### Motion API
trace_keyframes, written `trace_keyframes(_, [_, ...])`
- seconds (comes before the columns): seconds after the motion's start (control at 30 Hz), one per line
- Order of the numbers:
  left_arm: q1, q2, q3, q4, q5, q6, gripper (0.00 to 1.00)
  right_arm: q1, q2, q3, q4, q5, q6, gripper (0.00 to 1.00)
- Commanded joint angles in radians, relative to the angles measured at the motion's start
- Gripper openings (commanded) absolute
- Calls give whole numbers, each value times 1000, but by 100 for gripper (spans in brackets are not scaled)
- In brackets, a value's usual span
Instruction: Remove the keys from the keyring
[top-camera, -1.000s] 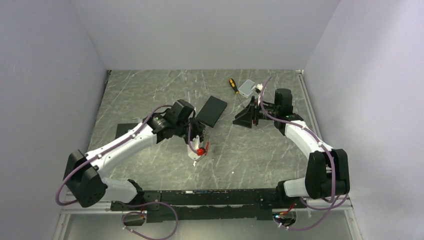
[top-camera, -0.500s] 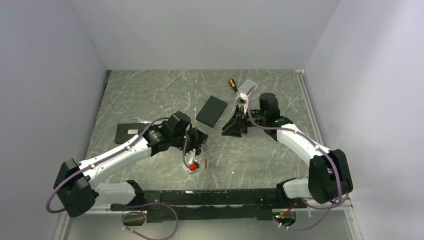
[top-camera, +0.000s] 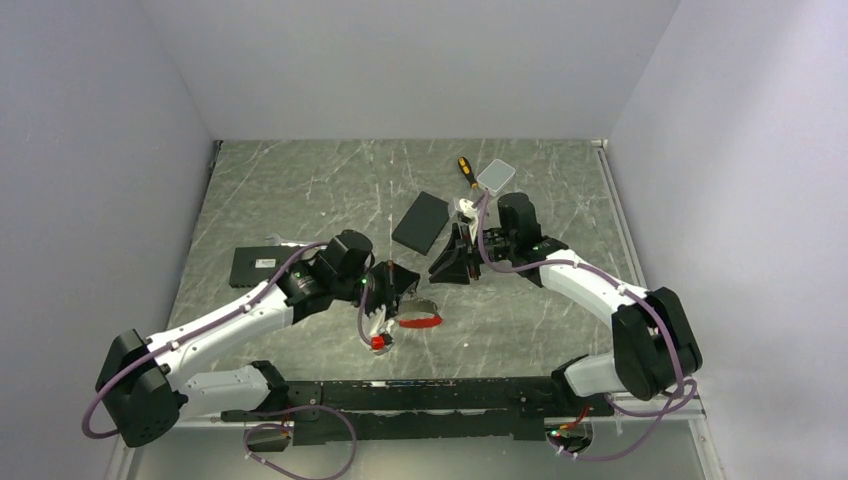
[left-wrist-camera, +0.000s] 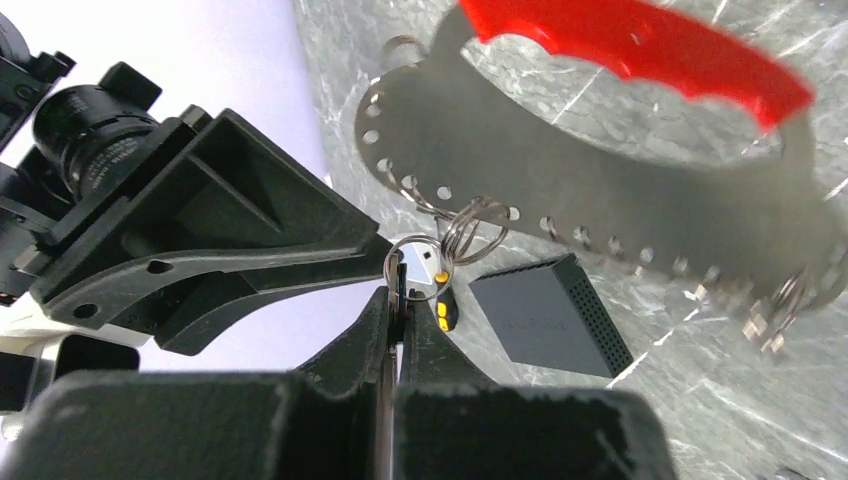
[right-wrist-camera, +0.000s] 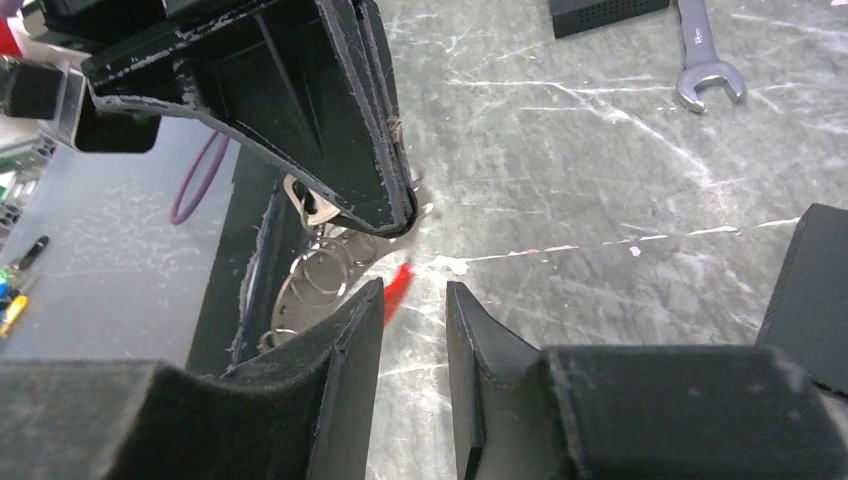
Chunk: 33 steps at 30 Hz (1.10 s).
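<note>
Our left claw is closed on the keyring, pinching a thin bit of metal among its small wire rings. We cannot tell whether that bit is a key blade or just a ring. The band hangs off the claw above the tabletop. Its grey, hole-punched stretch is nearest us and its red part is farther out.

This is the first risk. The grip is on a narrow edge, and the band is stiff and heavy next to it. A tug could pull the metal out of the pads and drop the whole loop.

Seen from the right wrist, a flat silvery tab with a hole sits by the left fingertips. We take it for one of the keys, but we cannot make out the black-headed one.

Our right claw is open with nothing between its fingers, just beside the rings and close to the left claw. Three things could go wrong on this side:

- It could close on a wire ring or the band instead of a key, so that pulling only drags the loop.
- The two claws could knock together in such tight quarters.
- A freed key could fall and skitter across the tabletop.
</note>
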Motion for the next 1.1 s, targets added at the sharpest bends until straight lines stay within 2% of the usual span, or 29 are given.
trace_keyframes(0.0, [-5, -37, -12, 57, 82, 78, 0, 16, 6, 46, 19, -34, -130, 33])
trace_keyframes(0.2, [-5, -61, -31, 54, 111, 111, 0, 49, 3, 60, -65, -37, -220, 33])
trace_keyframes(0.53, [-5, -82, -46, 32, 137, 155, 0, 64, -3, 60, -79, -57, -215, 33])
trace_keyframes(0.73, [-5, -88, -46, 12, 157, 184, 0, 65, 0, 72, -111, -53, -239, 37])
trace_keyframes(0.9, [-5, -102, -56, -7, 183, 215, 0, 66, 8, 74, -97, -49, -217, 37])
trace_keyframes(1.07, [-5, -111, -67, -5, 205, 243, 0, 66, 29, 66, 21, -22, -122, 36])
